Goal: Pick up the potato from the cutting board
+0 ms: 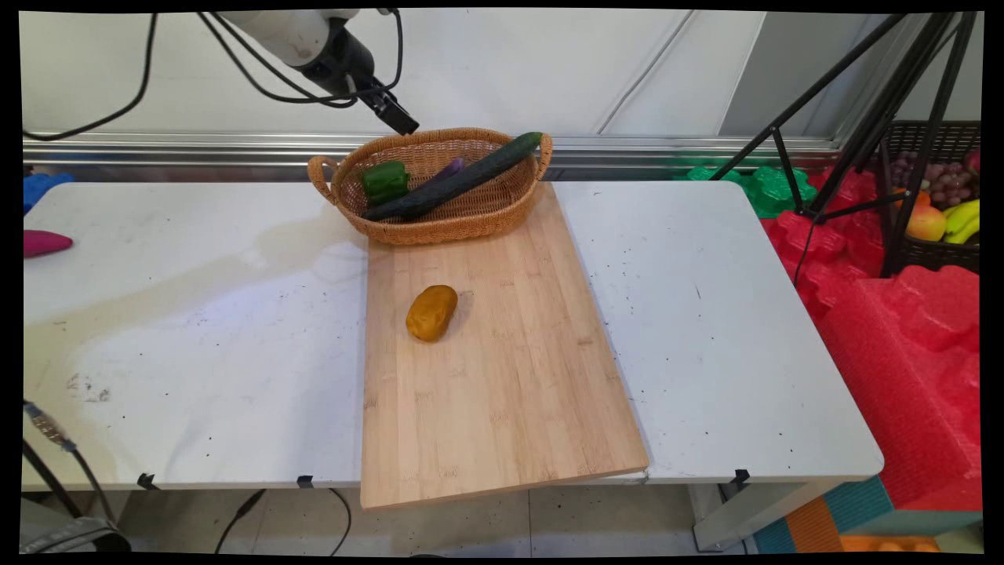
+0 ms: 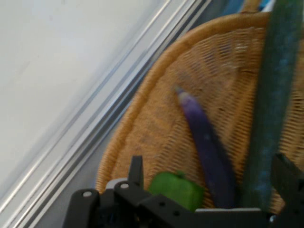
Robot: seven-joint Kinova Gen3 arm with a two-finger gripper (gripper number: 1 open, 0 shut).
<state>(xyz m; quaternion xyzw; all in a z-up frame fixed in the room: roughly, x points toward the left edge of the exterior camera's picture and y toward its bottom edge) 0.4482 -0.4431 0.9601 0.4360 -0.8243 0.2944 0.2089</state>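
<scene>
The white table (image 1: pixel 196 329) carries everything, spanning most of the main view, with a magenta object (image 1: pixel 45 242) at its far left edge, too little shown to name. On the table's middle lies a long bamboo cutting board (image 1: pixel 502 392), its near end overhanging the table's near edge and its far end touching the wicker basket (image 1: pixel 471 224), which sits at the far side of the table close to the wall. The basket (image 2: pixel 156 128) is oval with a handle at each end, and it serves as a holder for three vegetables. A long dark cucumber (image 1: pixel 463 176) is too long to lie flat, so it leans diagonally with its right tip propped over the basket's right rim. Beside it, partly covered by it, a slim purple eggplant (image 2: pixel 206 142) lies on the weave. A green pepper (image 1: pixel 385 182) rests against the basket's left wall. A small yellow-brown potato (image 1: pixel 431 312) lies alone on the board, well apart from the basket, toward the board's left side.

The gripper (image 1: pixel 400 118) hangs above the basket's far rim, tilted down toward its contents, touching nothing. In the hand view its fingers (image 2: pixel 136 172) stand spread wide, with nothing between them.
</scene>
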